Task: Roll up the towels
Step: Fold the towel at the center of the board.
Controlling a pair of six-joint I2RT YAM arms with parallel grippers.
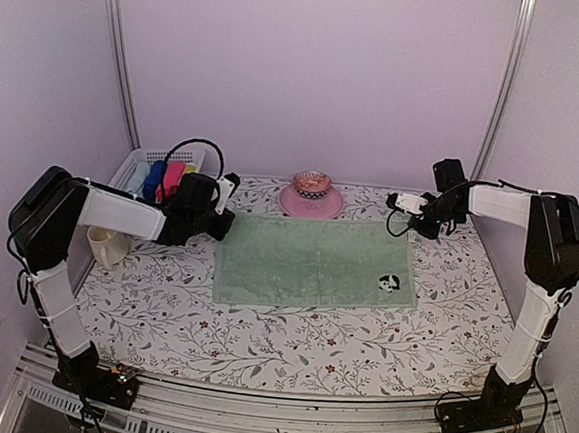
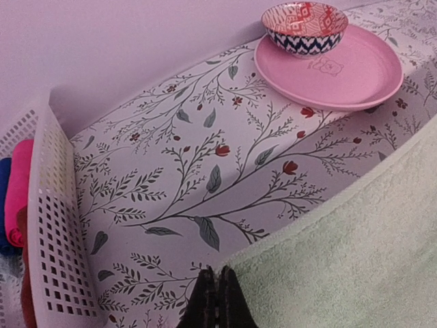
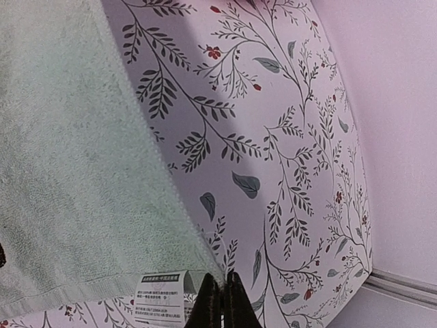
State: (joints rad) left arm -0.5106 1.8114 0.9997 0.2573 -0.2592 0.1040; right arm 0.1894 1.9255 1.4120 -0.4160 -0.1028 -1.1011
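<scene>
A lab test booth: plain lilac walls (image 1: pixel 311 68) and metal rails (image 1: pixel 122 53) enclose a floral-covered table (image 1: pixel 259 345)

Unrolled sage-green towel (image 1: pixel 306 263), spread open

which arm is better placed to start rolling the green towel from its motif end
Right. The right gripper is shut at the green towel's far right corner, the same end as the round motif. The left gripper is at the opposite far corner, near the white basket.

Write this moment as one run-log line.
green towel: flat, unrolled | left hand: shut at far-left corner | right hand: shut at far-right corner
</scene>
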